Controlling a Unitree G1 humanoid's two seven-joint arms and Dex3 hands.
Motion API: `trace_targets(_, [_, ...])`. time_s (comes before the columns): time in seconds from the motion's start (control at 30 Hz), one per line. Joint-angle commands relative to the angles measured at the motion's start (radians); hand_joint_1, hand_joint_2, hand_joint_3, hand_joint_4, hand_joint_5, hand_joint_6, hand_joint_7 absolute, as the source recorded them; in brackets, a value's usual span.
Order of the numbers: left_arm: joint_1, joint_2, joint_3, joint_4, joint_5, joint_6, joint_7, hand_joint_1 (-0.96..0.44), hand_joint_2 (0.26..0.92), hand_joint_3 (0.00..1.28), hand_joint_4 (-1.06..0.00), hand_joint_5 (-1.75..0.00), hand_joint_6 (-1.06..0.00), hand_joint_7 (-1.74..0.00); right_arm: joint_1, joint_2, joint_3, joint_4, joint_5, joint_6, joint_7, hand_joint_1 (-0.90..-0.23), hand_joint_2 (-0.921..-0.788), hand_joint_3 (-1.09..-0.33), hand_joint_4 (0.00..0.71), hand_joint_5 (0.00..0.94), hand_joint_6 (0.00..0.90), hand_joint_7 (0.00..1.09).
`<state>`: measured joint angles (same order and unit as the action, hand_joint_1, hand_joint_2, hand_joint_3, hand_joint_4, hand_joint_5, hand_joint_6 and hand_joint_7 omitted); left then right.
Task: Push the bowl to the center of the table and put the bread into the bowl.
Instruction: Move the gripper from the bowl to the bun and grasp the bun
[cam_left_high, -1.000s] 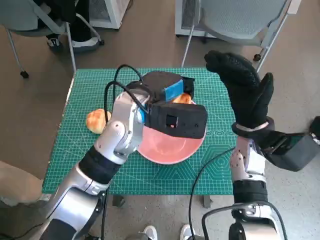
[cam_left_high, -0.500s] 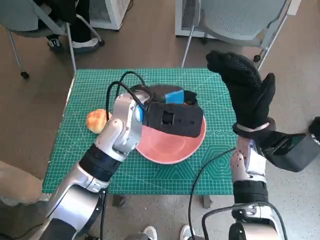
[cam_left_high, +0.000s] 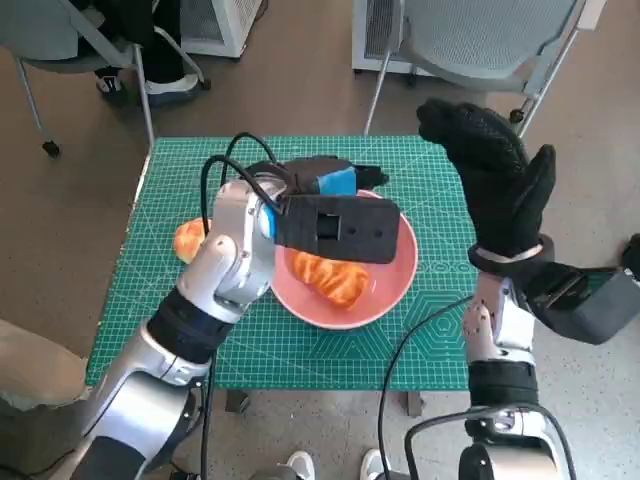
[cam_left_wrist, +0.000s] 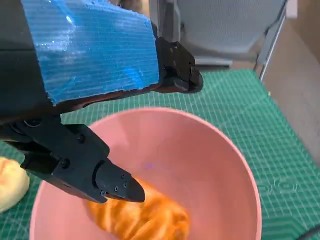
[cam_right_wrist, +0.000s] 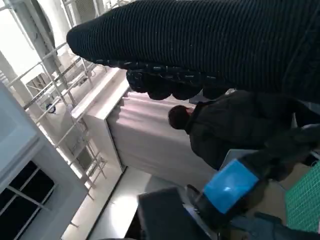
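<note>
1. Left hand (cam_left_high: 325, 180), black with blue tape over its back, hangs above the far rim of the pink bowl (cam_left_high: 395, 285); its fingers are apart and nothing is in them
2. Right hand (cam_left_high: 490, 185), in the black knitted glove, is raised upright off the table's right edge, fingers spread, grasping nothing
3. Inside the bowl lies a golden, twisted piece of bread (cam_left_high: 330, 278), seen in the left wrist view just below the left hand's fingers (cam_left_wrist: 107, 182) and apart from them
4. That bowl sits near the middle of the green cutting mat (cam_left_high: 170, 300) that covers the table
5. Another pale bun (cam_left_high: 187, 240) rests on the mat to the left of the bowl, partly behind the left forearm
6. Behind the table stand grey chairs (cam_left_high: 460, 35)
</note>
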<state>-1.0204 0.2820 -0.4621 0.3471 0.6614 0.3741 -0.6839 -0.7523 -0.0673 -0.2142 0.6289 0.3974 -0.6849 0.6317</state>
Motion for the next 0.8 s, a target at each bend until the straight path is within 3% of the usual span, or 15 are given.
trace_targets(0.03, [0.021, 0.020, 0.015, -0.053, 0.004, 0.036, 0.007, -0.22, 0.735, 0.06, 0.00, 0.00, -0.23, -0.04, 0.017, -0.001, -0.001, 0.016, 0.004, 0.004, 0.002, -0.702, -0.921, -0.870, 0.122, 0.003, 0.030, 0.40])
trace_targets(0.43, [0.084, 0.126, 0.072, -0.302, 0.004, 0.134, -0.061, -0.27, 0.741, 0.05, 0.00, 0.00, -0.23, -0.03, 0.019, 0.003, 0.003, 0.010, 0.004, 0.002, 0.004, -0.700, -0.921, -0.872, 0.120, 0.002, 0.032, 0.39])
trace_targets(0.8, [0.167, 0.288, 0.209, -0.526, -0.007, 0.179, -0.098, -0.30, 0.752, 0.04, 0.00, 0.00, -0.22, -0.02, 0.015, 0.001, 0.005, 0.004, 0.007, 0.007, 0.008, -0.697, -0.921, -0.873, 0.121, 0.002, 0.034, 0.39])
